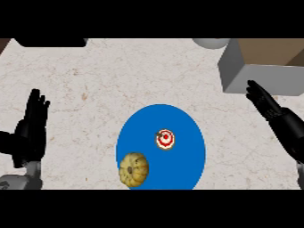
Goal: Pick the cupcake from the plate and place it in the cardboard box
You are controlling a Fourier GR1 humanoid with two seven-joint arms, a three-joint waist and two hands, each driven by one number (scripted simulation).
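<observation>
A small cupcake (165,139) with red and white icing sits near the middle of a blue plate (180,120). The cardboard box (266,75), with grey outer walls and a brown inside, stands at the far right of the counter. My right hand (267,104) is open with straight fingers, to the right of the plate and just in front of the box's near wall. My left hand (29,129) is open and upright at the left, well away from the plate.
A yellowish-brown pumpkin (133,169) lies at the plate's near left rim. A grey round object (211,42) shows at the far edge beside the box. A dark object (51,42) lies at the far left. Dark flooring borders the counter's left.
</observation>
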